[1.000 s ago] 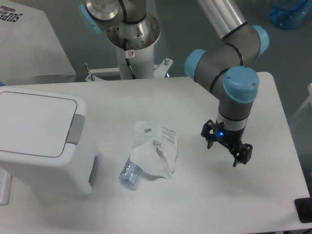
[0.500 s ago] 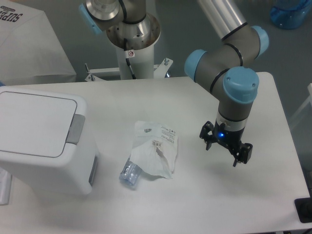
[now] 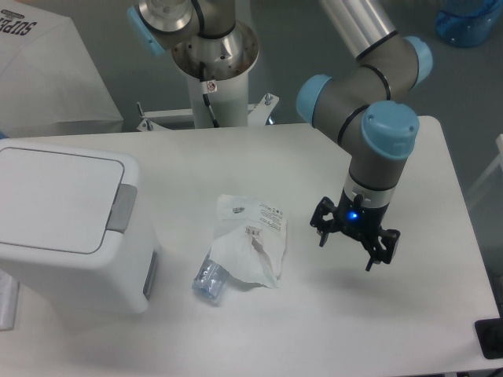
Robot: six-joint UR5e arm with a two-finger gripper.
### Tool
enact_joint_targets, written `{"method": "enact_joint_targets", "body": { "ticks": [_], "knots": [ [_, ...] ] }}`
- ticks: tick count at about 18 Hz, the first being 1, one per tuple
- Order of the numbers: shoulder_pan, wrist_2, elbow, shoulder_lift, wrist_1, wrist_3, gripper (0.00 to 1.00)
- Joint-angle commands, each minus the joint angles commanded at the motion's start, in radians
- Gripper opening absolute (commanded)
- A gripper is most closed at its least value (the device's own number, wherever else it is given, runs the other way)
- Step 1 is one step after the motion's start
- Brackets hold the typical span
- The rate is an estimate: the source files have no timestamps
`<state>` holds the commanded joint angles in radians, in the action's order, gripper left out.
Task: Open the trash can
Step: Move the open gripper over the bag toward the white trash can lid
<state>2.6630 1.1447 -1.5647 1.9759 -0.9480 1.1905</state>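
Jaws spread wide and empty, pointing down, my gripper hangs over the right part of the table, holding nothing. My bin stands at the left edge, well apart from me, lid flat and shut, with the grey latch tab on the side facing me. To open it well, I judge I should cross leftward high enough to clear the plastic packet lying between us, then come down on the tab squarely. Pressing with one fingertip, or with jaws narrowed, should beat a grasp. A push off centre might slide the bin rather than release its lid.
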Motion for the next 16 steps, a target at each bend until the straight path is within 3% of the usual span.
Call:
{"method": "enact_joint_targets", "body": {
  "ticks": [5, 13, 16],
  "knots": [
    [-0.017, -0.042, 0.014, -0.046, 0.000, -0.267, 1.00],
    [-0.132, -0.143, 0.060, -0.092, 0.002, -0.535, 1.00],
    [-0.150, -0.215, 0.058, -0.152, 0.000, -0.592, 1.00]
  ]
}}
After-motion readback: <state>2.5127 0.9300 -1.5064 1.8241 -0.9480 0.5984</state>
